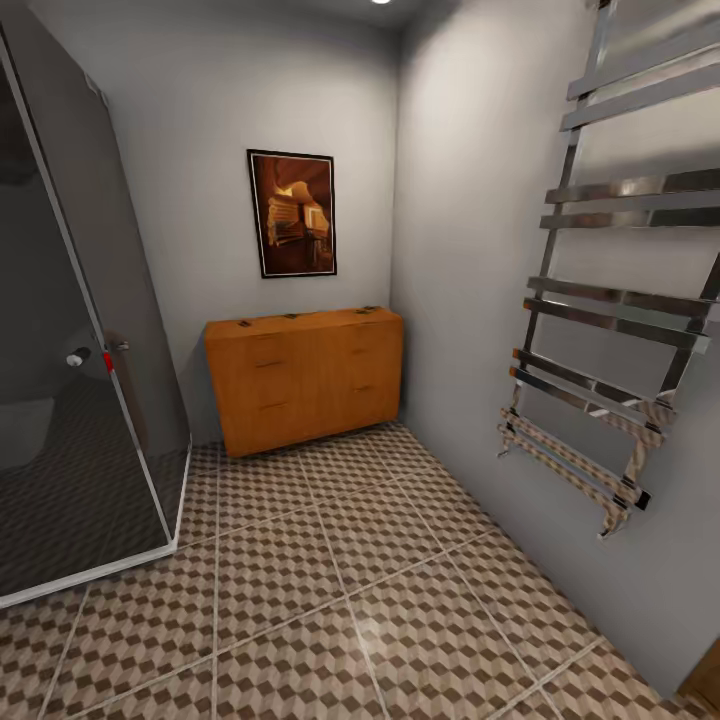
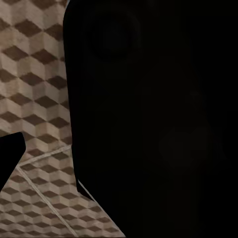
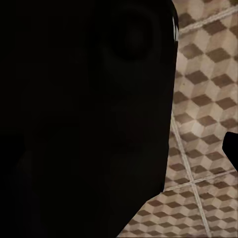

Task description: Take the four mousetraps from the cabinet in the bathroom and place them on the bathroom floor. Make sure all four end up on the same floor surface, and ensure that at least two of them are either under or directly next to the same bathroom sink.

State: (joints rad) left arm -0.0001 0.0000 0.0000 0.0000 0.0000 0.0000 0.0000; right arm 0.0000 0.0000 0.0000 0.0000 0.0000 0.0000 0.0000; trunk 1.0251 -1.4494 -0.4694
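Four small dark mousetraps (image 1: 243, 323) sit in a row on top of the cabinet (image 1: 305, 385), spread from its left end to its right end (too small to make out the wire parts). The orange-brown cabinet stands in the far corner, back against the rear wall, right end up against the side wall, drawers shut.

In front of it the bathroom floor (image 1: 330, 590) opens wide, cube-pattern tiles running right up to the cabinet's base. On the left, the shower enclosure (image 1: 85, 330) edges that open lane with its glass panel and white sill. On the right wall hangs a chrome towel rail (image 1: 610, 340), jutting out over the tiles. A framed picture (image 1: 291, 213) hangs above the cabinet.

Both wrist views look down at tiles past a dark body close to the lens; whether either set of fingers is spread or pressed together, I cannot tell.
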